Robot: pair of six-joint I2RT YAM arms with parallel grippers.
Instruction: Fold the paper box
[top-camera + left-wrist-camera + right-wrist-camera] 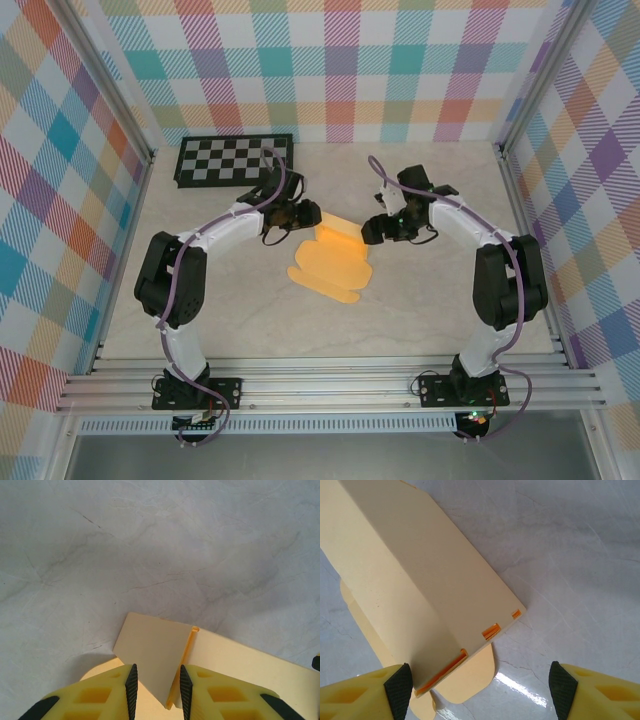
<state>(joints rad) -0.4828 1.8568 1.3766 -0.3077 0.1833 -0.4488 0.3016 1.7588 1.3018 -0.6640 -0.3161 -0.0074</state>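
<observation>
Two grippers flanked your half-formed yellow-orange thin cardboard paper box [335, 258] near the middle of the pale marbled table [440, 310] in the top view. Your left gripper [305, 213] was at its far-left corner and your right gripper [372, 230] at its far-right end. The black-and-white checkerboard [235, 160] lay well apart at the back. The far part of the box stood up while rounded flaps lay flat toward you, so I judged you were mid-fold, raising walls rather than closing anything. From above, the fingertips were too small to read.

In the left wrist view, your left gripper [158, 682] had its jaws only narrowly apart, with a pale raised flap [152, 647] of the box between the black pads [132, 687]. I could not tell whether they pinched it or merely straddled it, since the frame's bottom edge cut off the flap's lower end.

In the right wrist view, your right gripper [481, 684] stood wide open, holding nothing. One pad [400, 687] sat just beside the box's [420, 565] long panel, the other over bare table. Small orange slots [491, 631] showed along the panel's edge. The next move likely called for seating a tab into those slots with the opposite side braced, though I could not identify the matching tab.
</observation>
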